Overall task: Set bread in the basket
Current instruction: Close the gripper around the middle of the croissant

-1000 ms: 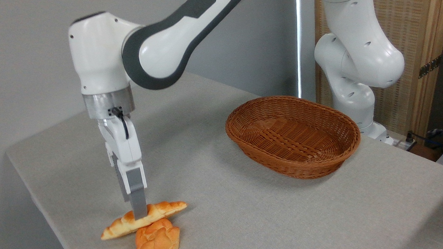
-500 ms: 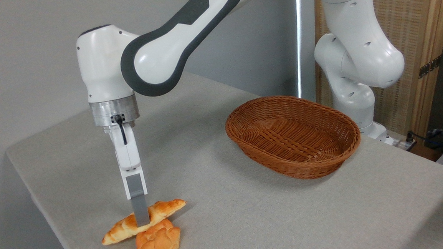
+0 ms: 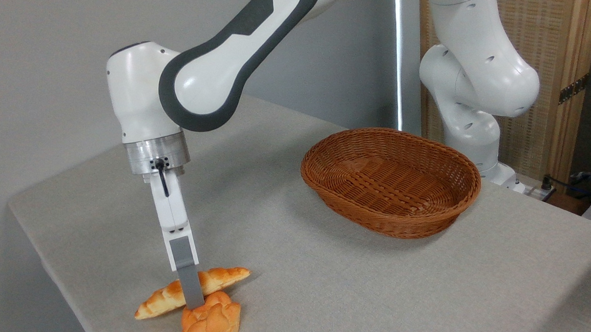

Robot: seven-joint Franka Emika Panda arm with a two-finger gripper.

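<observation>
A: Where's the gripper (image 3: 193,295)?

B: Down at the near-left corner of the table (image 3: 333,287), pointing almost straight down, slightly tilted. Seen edge-on — one grey finger (image 3: 188,275) is visible, crossing in front of the bread (image 3: 193,291) at about its middle. Fingertip ends right at the top edge of the bun (image 3: 211,321).

A: Clamped on it or not?

B: Can't tell. The second finger is hidden behind the first, so the gap doesn't show.

A: Bread position?

B: Lying on the tabletop, long axis running left to right, right end a bit further back. Its near side touches or overlaps the round orange bun, which sits just in front of it — contact point is hidden by the finger.

A: Basket (image 3: 391,180)?

B: Well apart from the bread, off to the right and further back, near the arm's base (image 3: 478,139). Nothing inside, sitting flat on the table.
</observation>
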